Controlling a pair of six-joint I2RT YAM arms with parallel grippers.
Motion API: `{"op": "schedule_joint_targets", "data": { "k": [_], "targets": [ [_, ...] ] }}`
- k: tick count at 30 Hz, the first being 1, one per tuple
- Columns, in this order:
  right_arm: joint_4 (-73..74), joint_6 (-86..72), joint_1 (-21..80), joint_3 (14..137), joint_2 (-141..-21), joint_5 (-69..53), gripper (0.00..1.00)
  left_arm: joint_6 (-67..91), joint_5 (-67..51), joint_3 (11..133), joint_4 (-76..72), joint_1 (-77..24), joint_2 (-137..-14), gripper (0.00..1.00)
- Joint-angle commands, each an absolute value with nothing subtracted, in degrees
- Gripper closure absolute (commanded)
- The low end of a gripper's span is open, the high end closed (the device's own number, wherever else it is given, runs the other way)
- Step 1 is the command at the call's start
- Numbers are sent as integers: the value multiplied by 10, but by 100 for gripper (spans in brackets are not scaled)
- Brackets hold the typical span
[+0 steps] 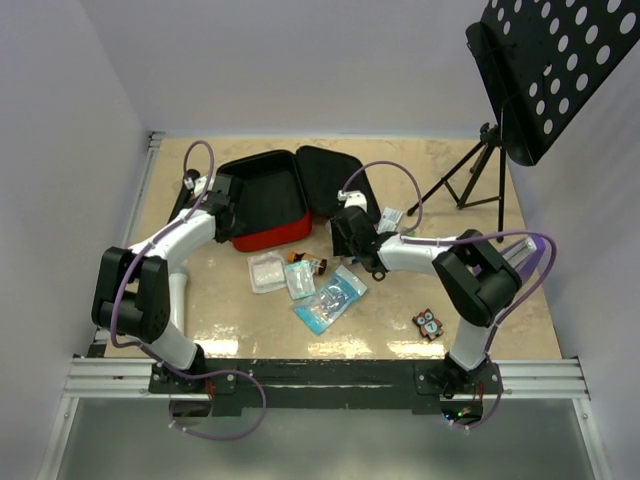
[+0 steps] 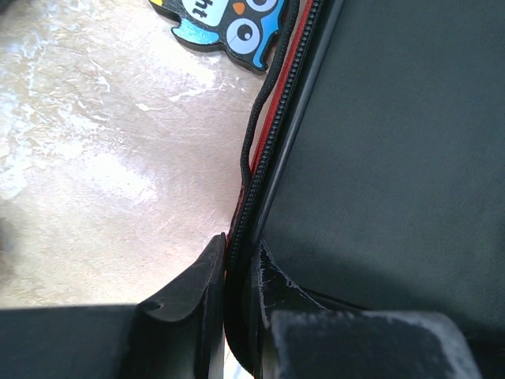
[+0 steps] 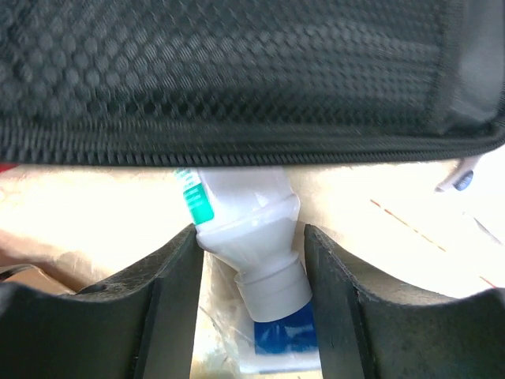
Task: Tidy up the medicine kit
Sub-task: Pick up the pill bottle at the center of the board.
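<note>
Top external view: the red, rounded-square soft zip medicine kit (image 1: pixel 275 232) lies open at the far middle of the beige stone-pattern table (image 1: pixel 400 290). Its black-lined tray is on the left and its lid is folded out flat to the right. My left claw (image 1: pixel 228 200) is pressed together on the tray's left rim. The left wrist view shows both fingers pinching the black zipper edge and its red piping. Purpose, as I judge it: anchor the soft case so it neither slides nor folds while items go in.

My right claw (image 3: pixel 251 237) sits just in front of the lid's zipper edge, spread, one finger either side of a white plastic squeeze bottle (image 3: pixel 245 225) with a teal-green band, lying in a clear wrapper. One finger touches the bottle's shoulder; the other bears on its cap, so the bottle is gripped. This straddle sets the fingers across the bottle's narrow axis in a pinch.

Loose stock lies near the kit's front: a flat white packet (image 1: pixel 267 271) and a blue-printed clear sachet bundle (image 1: pixel 330 298). Step in hand, in my judgement: pick up the bottle. Caution: the wrapper may slip between finger and bottle.
</note>
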State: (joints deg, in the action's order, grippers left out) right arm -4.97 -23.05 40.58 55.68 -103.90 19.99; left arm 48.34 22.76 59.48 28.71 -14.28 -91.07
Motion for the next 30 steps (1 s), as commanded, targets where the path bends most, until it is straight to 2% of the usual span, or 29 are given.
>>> {"op": "schedule_joint_targets", "data": {
  "k": [1,6,14,16,17,18,26,30],
  "targets": [
    [-49,-230,409,549,-978,209,71,491,236,642,252,-144,-898,93],
    [-23,-222,411,534,-908,204,76,480,234,634,247,-144,-889,93],
    [20,-219,417,536,-803,168,82,476,229,606,230,-144,-884,100],
    [25,-218,418,544,-782,148,87,475,229,599,228,-145,-886,100],
    [27,-219,418,549,-774,137,96,475,229,596,226,-146,-885,100],
    [29,-219,419,555,-766,126,100,475,229,592,223,-148,-886,100],
    [17,-205,425,583,-729,12,100,475,231,586,216,-166,-891,100],
    [-11,-203,425,598,-747,2,100,468,227,584,209,-183,-895,100]
  ]
}}
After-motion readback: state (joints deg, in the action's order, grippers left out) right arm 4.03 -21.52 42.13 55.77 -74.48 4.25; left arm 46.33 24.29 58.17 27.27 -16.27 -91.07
